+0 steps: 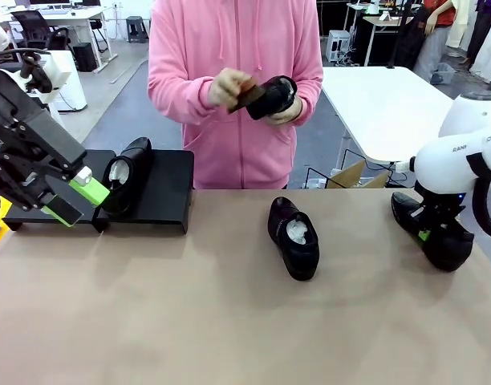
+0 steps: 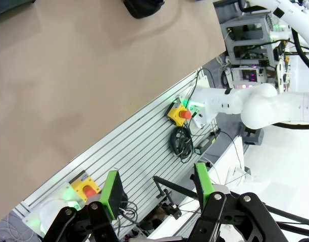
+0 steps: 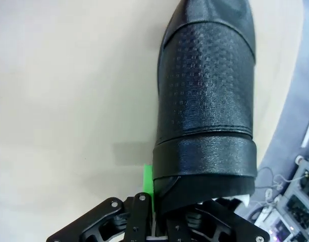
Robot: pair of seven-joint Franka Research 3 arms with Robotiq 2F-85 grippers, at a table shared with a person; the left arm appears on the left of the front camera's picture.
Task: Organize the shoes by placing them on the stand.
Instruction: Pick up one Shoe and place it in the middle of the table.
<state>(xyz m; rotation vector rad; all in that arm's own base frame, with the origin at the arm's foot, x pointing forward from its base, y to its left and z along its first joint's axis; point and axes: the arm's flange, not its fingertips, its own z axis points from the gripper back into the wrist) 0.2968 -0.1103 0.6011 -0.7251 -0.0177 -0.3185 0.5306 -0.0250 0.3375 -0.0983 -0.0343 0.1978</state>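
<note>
First, from the front: the stand sits at the far left of the table, with the first shoe on its middle, toe pointing away from the robot. The left gripper hangs just before the stand's left half, jaws released and empty; whether it touches that shoe's heel I cannot tell. A second shoe lies on the table right of the stand, well apart from it. Much farther right of the stand lies a third shoe, with the right gripper clenched on it. Behind the stand's right end a person in a pink hoodie holds the fourth shoe in one hand and presses a small brown thing to it with the other hand. Next, the left wrist view: the green pads stand wide apart with nothing between them, over a slotted rail that carries a yellow button box, beside the table edge. Last, the right wrist view: the third shoe rises from the jaws, which grasp its side rim, one pad against the outside of the leather
</note>
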